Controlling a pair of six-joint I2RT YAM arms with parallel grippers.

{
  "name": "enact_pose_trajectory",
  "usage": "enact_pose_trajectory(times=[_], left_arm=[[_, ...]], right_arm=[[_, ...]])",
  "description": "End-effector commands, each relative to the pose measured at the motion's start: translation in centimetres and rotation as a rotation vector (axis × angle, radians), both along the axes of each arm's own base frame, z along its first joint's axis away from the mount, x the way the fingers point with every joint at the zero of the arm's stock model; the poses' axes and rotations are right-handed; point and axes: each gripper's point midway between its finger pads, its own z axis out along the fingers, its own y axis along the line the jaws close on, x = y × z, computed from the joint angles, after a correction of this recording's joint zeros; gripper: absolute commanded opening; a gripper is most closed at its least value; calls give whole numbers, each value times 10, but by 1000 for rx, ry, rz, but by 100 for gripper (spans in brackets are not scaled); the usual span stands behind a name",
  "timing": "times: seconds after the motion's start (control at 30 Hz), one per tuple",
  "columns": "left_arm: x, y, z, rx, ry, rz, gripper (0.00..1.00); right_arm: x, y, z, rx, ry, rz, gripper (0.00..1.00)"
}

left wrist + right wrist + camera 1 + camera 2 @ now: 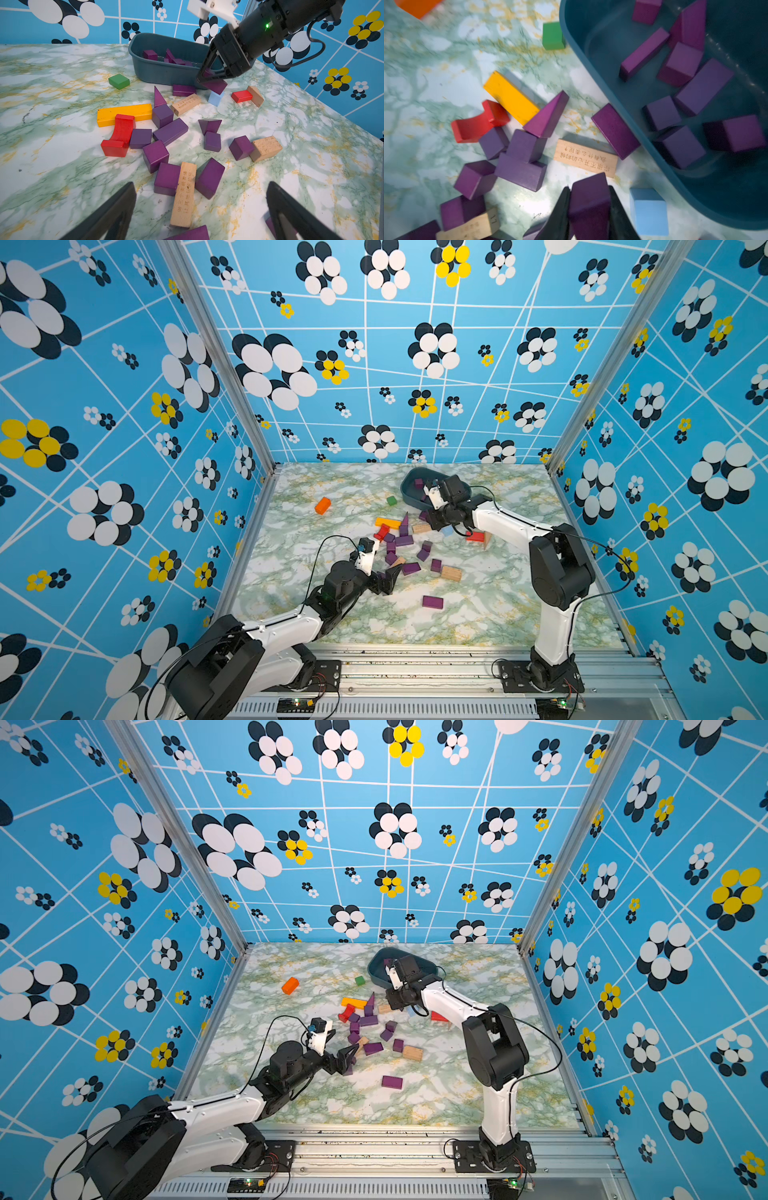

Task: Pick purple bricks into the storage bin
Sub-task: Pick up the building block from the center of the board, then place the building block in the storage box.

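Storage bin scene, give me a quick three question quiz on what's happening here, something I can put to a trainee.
1. True or false: the right gripper is shut on a purple brick.
2. The left gripper is: A open, B shut, C out of view.
3. Fill in: the blocks lying in the storage bin are all coloured ____.
Key: 1 true; 2 A; 3 purple.

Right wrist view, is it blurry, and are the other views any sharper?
Right wrist view: motion-smeared, worst on the orange block and marble tabletop; left wrist view: crisp, engraving readable on the tan block; both top views: sharp, wide-angle splayed walls.
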Motion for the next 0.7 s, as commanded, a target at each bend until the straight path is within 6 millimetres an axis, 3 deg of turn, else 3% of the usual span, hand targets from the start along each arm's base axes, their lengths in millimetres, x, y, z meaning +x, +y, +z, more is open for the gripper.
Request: enact_pose_trajectory(times=[0.0,0.17,0.2,0.27,0.3,0.37,0.5,0.67], left_arm=[[3,-4,5,-8,-6,-1,99],[3,-4,5,-7,-6,-1,99],[2,-4,5,-8,-6,-1,100],[2,-4,6,-8,-9,-2,99],[2,-4,6,-8,-8,-3,99],[2,-4,6,-7,-11,-2,99],[3,-3,6,-6,-10,1,100],[3,-2,6,-5,-8,6,100]], right_arm=[[26,-7,27,141,-34,-71,17],[68,-34,24,206,-16,-196,17],[81,-37,34,225,-35,-215,17],[94,-47,34,239,-30,-254,19],[100,-50,34,249,-31,-267,24],[108,-55,36,259,-46,-289,44],[113,-68,48,223,-102,-310,61],[94,-81,74,186,-151,-318,64]])
